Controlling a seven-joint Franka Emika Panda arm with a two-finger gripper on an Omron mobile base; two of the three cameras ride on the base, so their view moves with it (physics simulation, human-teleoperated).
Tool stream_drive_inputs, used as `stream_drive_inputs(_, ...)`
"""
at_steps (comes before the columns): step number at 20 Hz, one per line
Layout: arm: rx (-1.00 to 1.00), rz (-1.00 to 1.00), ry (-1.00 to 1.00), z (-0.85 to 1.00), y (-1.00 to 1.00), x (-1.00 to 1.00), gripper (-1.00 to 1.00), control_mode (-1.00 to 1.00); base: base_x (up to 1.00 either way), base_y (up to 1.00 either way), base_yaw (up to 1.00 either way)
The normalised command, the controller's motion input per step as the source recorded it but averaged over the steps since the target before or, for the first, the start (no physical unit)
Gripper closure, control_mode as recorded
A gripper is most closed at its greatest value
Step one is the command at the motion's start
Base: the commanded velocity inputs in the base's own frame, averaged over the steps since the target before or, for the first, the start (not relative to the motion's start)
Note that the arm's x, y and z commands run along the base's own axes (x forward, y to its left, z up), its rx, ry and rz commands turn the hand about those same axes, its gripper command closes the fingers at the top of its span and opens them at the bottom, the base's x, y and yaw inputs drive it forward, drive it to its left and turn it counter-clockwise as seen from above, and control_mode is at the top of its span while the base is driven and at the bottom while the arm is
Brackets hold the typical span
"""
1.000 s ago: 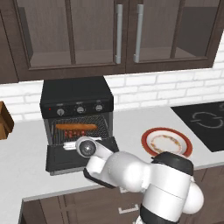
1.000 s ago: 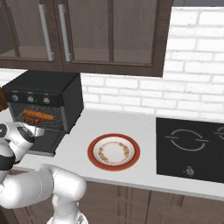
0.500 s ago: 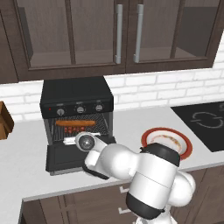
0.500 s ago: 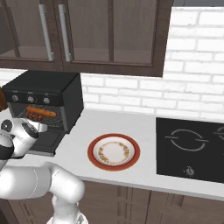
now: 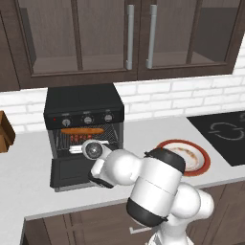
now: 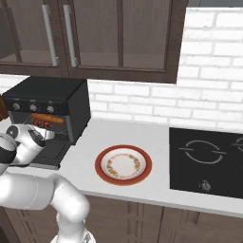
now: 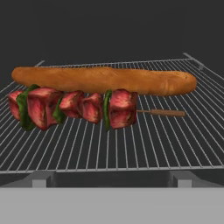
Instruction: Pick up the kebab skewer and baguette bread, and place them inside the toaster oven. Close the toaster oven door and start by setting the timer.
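Both foods now lie side by side on the wire rack (image 7: 131,144) inside the toaster oven (image 5: 84,128), kebab skewer (image 7: 78,108) in front of the baguette bread (image 7: 105,79), while the empty, spread end effector (image 5: 80,149) is still at the opening, with the toaster oven door (image 5: 72,171) wide open.

At frame left, the toaster oven (image 5: 83,111) stands open with the baguette bread (image 5: 82,130) on its rack; my hand sits, I think, just before its opening.
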Motion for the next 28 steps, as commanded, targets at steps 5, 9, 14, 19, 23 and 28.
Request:
stream_drive_inputs(5,0.0,0.0,0.0,0.0,0.0,0.2,-1.0,-1.0,0.0,0.0,0.0)
stream_drive_inputs(9,0.0,0.0,0.0,0.0,0.0,0.14,-1.0,-1.0,0.0,0.0,0.0)
stream_drive_inputs(14,0.0,0.0,0.0,0.0,0.0,0.13,-1.0,-1.0,0.0,0.0,0.0)
stream_drive_inputs(19,0.0,0.0,0.0,0.0,0.0,0.21,-1.0,-1.0,0.0,0.0,0.0)
stream_drive_inputs(23,0.0,0.0,0.0,0.0,0.0,0.22,-1.0,-1.0,0.0,0.0,0.0)
stream_drive_inputs(28,0.0,0.0,0.0,0.0,0.0,0.2,-1.0,-1.0,0.0,0.0,0.0)
